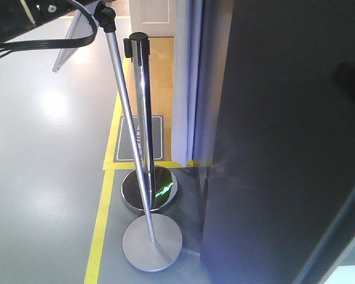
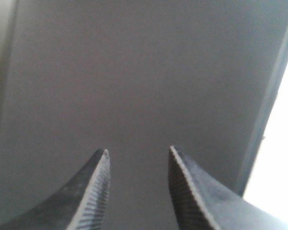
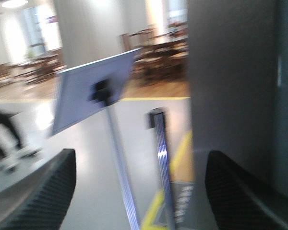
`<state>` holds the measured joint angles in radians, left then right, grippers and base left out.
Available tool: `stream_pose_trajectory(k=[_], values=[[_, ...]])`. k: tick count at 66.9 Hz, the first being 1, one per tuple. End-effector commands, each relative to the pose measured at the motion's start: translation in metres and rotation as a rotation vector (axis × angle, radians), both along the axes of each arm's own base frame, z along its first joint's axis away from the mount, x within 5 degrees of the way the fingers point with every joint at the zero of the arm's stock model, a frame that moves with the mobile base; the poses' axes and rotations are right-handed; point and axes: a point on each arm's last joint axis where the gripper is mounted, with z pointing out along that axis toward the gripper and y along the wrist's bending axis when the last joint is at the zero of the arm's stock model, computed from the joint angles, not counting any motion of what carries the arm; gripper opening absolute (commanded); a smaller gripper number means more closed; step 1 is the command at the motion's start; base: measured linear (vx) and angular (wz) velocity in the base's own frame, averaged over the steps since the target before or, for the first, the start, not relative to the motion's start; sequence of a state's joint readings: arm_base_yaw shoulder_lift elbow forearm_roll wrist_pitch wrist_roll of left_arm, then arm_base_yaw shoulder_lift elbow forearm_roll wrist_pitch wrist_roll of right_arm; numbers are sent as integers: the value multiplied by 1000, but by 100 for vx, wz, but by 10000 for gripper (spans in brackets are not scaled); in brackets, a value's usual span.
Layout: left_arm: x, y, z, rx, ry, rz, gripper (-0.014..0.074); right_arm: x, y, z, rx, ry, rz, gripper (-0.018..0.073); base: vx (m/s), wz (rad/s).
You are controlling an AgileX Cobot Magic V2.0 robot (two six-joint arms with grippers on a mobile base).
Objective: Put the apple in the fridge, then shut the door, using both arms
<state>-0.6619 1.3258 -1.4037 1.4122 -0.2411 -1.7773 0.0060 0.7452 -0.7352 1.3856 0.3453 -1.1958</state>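
Note:
The door [image 1: 284, 148] fills the right of the front view with its dark grey outer face. In the left wrist view my left gripper [image 2: 137, 151] is open and empty, its fingertips [image 2: 102, 160] close to the door's grey face [image 2: 134, 72]; a bright white strip [image 2: 283, 167] shows past the door's right edge. My right gripper [image 3: 140, 153] is wide open and empty, with the fridge's dark grey side [image 3: 230, 72] beside its right finger. A black arm with a cable [image 1: 23, 23] crosses the top left of the front view. The apple is out of view.
Two chrome stanchion posts [image 1: 143, 118] stand left of the door on round bases [image 1: 152, 242]. A tilted sign board [image 3: 93, 88] sits on one post. Yellow floor tape [image 1: 100, 225] and a dark mat [image 1: 141, 139] lie on the grey floor.

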Motion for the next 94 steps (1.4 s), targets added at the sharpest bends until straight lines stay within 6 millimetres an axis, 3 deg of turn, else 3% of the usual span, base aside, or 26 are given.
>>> stream_pose_trajectory(k=[1, 18, 52, 76, 94], values=[[-8, 10, 17, -39, -33, 28, 290, 3, -13, 13, -8, -62, -141, 540, 0, 0], [-5, 12, 17, -41, -23, 68, 290, 22, -28, 11, -85, -56, -308, 540, 0, 0], [-4, 14, 16, -42, -17, 94, 290, 112, -39, 37, -111, -22, -429, 539, 0, 0], [3, 20, 15, -47, 8, 196, 290, 183, -39, 35, -123, 13, -435, 539, 0, 0], [7, 25, 14, -50, 23, 259, 290, 221, -39, 37, -121, 2, -429, 539, 0, 0]])
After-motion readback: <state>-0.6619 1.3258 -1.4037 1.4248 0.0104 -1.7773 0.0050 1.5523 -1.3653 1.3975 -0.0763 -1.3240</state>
